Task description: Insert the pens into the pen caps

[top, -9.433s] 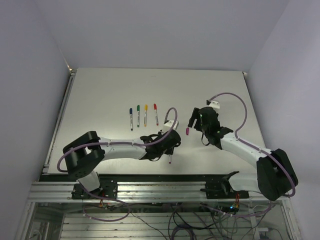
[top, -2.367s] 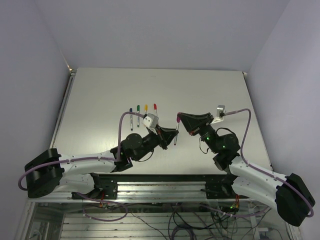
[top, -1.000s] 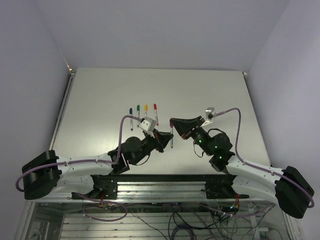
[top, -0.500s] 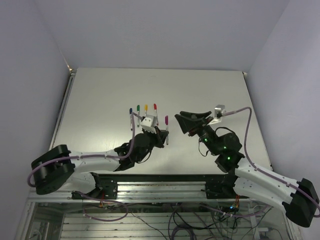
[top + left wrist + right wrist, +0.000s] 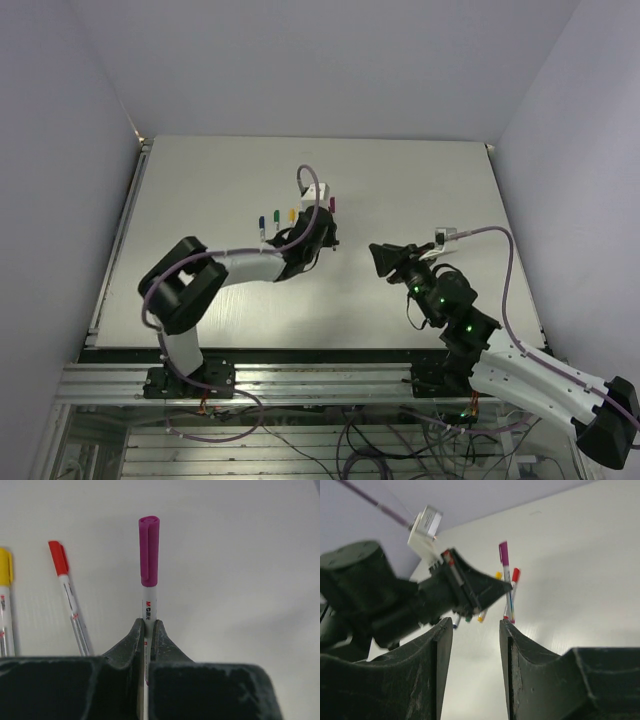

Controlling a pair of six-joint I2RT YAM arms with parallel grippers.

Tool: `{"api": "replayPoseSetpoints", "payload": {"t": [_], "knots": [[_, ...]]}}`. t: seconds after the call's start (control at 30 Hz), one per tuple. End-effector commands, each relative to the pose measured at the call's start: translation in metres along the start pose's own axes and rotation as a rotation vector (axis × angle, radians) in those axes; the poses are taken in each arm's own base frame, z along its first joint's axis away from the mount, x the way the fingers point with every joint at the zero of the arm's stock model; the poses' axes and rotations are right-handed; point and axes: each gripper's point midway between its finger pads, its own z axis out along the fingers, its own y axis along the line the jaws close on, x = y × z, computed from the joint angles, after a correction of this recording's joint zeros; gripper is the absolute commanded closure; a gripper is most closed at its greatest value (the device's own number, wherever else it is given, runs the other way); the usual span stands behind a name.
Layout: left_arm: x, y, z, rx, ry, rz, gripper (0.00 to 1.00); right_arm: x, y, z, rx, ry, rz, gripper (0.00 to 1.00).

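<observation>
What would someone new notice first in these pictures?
The magenta-capped pen stands out, clamped in the shut jaws of the left gripper over the table. To its left, a red-capped pen and a yellow-capped pen lie side by side on it. The right gripper hangs further right, jaws open and empty.

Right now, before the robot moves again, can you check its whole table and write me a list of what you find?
Surface: pale table, flat, no spills seen.
Job's things: magenta-capped pen sits in the left gripper; red-capped pen, yellow-capped pen, green-capped pen and blue-capped pen lie in a row on the table.
Clutter: nothing seen.
Grippers: left gripper shut on the magenta-capped pen's barrel; right gripper open, holding nothing.
Cables: purple cables run along both arms; loose wires hang under the frame.
Surroundings: plain walls on three sides; metal frame at the near edge.
</observation>
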Motion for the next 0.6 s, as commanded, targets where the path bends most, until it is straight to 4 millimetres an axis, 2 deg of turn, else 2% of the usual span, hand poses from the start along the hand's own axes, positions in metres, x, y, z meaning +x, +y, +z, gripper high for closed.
{"api": "replayPoseSetpoints", "payload": {"t": [0.0, 0.13, 0.23, 0.4, 0.57], "knots": [[0.013, 0.011, 0.030, -0.063, 0.121, 0.039, 0.92, 0.016, -0.021, -0.009, 0.078, 0.030, 0.041, 0.58], [0.022, 0.021, 0.053, -0.120, 0.178, 0.057, 0.92, 0.022, -0.030, -0.013, 0.108, 0.037, 0.050, 0.58], [0.037, 0.032, 0.064, -0.159, 0.232, 0.073, 0.92, 0.025, -0.034, -0.015, 0.122, 0.044, 0.048, 0.58], [0.052, 0.050, 0.075, -0.222, 0.280, 0.078, 0.92, 0.030, -0.038, -0.015, 0.133, 0.057, 0.045, 0.58], [0.052, 0.068, 0.082, -0.277, 0.285, 0.079, 0.92, 0.036, -0.040, -0.015, 0.137, 0.070, 0.052, 0.58]]}}
